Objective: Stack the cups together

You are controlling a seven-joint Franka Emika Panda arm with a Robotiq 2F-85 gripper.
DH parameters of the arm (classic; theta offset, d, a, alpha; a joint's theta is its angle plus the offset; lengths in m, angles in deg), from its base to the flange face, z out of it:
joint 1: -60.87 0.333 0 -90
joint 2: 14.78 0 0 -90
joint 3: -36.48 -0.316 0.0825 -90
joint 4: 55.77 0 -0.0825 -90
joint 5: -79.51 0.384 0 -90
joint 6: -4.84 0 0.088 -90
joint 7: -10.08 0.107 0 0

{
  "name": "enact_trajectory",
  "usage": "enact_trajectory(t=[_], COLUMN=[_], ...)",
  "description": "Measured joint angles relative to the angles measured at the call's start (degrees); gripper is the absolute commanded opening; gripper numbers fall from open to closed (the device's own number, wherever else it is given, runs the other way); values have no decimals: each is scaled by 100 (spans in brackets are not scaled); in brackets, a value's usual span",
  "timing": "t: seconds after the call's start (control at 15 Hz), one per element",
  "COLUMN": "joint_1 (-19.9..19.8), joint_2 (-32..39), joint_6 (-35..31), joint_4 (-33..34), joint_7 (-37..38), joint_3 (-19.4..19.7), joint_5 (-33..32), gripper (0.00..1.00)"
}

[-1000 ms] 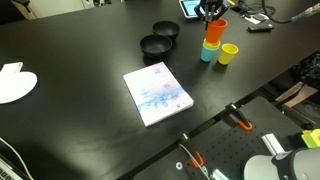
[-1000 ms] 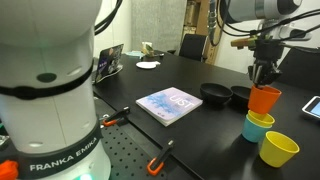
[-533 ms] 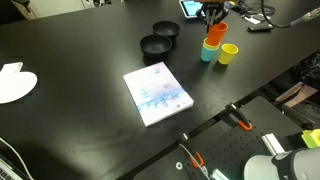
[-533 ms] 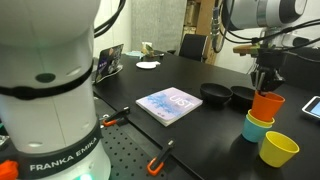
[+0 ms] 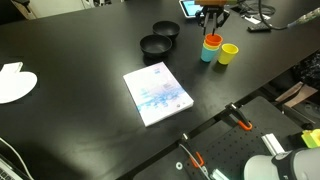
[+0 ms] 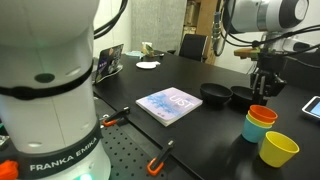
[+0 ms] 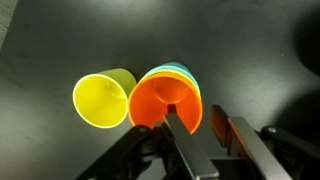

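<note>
The orange cup (image 5: 211,41) (image 6: 264,113) (image 7: 160,96) sits nested in a stack on a yellow cup (image 6: 259,122) and the teal-blue cup (image 6: 257,131) (image 7: 186,69). A second yellow cup (image 5: 229,53) (image 6: 279,149) (image 7: 102,99) stands alone right beside the stack. My gripper (image 5: 212,17) (image 6: 264,86) (image 7: 195,120) hangs just above the stack, open and empty. In the wrist view its fingers straddle the orange cup's rim without touching it.
Two black round bowls (image 5: 160,38) (image 6: 226,95) stand near the stack. A book (image 5: 156,93) (image 6: 172,103) lies mid-table. A phone (image 6: 312,106) lies past the cups. A white object (image 5: 14,82) lies at the table's far side. Clamps (image 6: 158,161) sit at the table edge.
The orange cup went down into the stack and was let go. The gripper has opened and now sits a little above it.
</note>
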Motion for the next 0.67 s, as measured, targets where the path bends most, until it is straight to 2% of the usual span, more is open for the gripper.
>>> enact_trajectory(t=[0.27,0.67], joint_1=[-48,-348], joint_2=[52,156], joint_6=[0,127], joint_4=[71,469], joint_7=[-8,2], joint_3=[18,248], joint_5=[151,462], gripper=[99,100])
